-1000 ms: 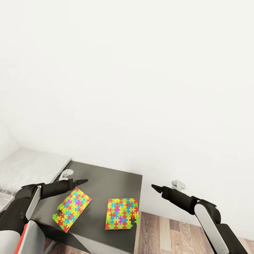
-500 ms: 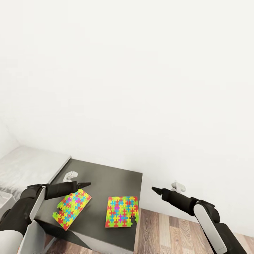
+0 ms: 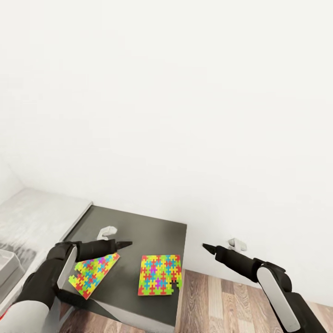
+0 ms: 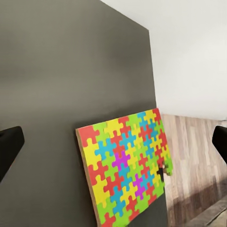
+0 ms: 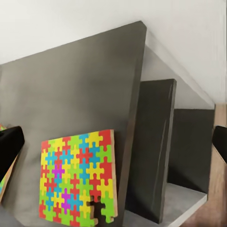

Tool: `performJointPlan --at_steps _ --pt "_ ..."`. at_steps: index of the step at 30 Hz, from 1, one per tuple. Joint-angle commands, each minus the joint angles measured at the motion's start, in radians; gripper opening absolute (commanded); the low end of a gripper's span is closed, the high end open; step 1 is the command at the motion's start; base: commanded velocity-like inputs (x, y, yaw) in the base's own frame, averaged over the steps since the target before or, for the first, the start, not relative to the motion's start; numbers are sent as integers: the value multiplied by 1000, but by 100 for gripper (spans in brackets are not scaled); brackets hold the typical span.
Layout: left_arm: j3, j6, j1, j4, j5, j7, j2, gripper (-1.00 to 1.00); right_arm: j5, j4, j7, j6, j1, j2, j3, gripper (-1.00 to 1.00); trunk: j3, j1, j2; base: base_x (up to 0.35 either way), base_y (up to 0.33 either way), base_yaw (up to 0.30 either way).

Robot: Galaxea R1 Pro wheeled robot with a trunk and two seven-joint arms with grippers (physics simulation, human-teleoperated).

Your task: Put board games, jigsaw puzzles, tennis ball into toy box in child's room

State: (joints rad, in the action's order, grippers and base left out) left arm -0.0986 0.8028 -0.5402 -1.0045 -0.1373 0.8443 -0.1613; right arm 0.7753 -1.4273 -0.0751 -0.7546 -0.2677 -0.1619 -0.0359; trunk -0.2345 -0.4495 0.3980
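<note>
The head view looks down on the lower dark grey section of the table (image 3: 134, 231), which stands against a plain white wall (image 3: 185, 92), with wood plank floor (image 3: 217, 300) to its right and near side. Two jigsaw puzzles lie flat on the dark top, apart from each other: the left puzzle (image 3: 95, 273) sits turned at an angle near the table's left near edge, and the right puzzle (image 3: 159, 275) lies squarer, close to the right near corner, with one piece missing from its right edge. The left gripper (image 3: 124, 243) hangs over the far corner of the left puzzle, its arm crossing above that puzzle; in the left wrist view its two dark fingertips (image 4: 9, 146) stand wide apart with nothing between them, and the right puzzle (image 4: 125, 165) lies ahead. The right gripper (image 3: 207, 247) hovers beyond the table's right edge, over the floor by the wall; the right wrist view shows its fingers (image 5: 9, 146) spread wide and empty, facing the right puzzle (image 5: 78, 177). At the far left lies the pale grey tabletop (image 3: 37, 217), and a translucent corner of the toy box (image 3: 7, 263) shows at the left edge.
</note>
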Motion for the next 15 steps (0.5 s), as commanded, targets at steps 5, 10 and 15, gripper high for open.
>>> performJointPlan --at_steps 5,10,15 --pt "10 11 -29 -2 4 -55 17 100 -5 6 -6 -5 -1 -1 29 100 -10 0 2 0 0 0" --pt "27 31 -60 -2 8 -70 20 100 -6 27 -6 -4 -1 -1 35 100 -18 0 2 0 0 0" --pt "39 46 -85 -2 8 -117 39 100 -7 31 -5 -2 -1 -2 37 100 -27 0 2 0 0 0"
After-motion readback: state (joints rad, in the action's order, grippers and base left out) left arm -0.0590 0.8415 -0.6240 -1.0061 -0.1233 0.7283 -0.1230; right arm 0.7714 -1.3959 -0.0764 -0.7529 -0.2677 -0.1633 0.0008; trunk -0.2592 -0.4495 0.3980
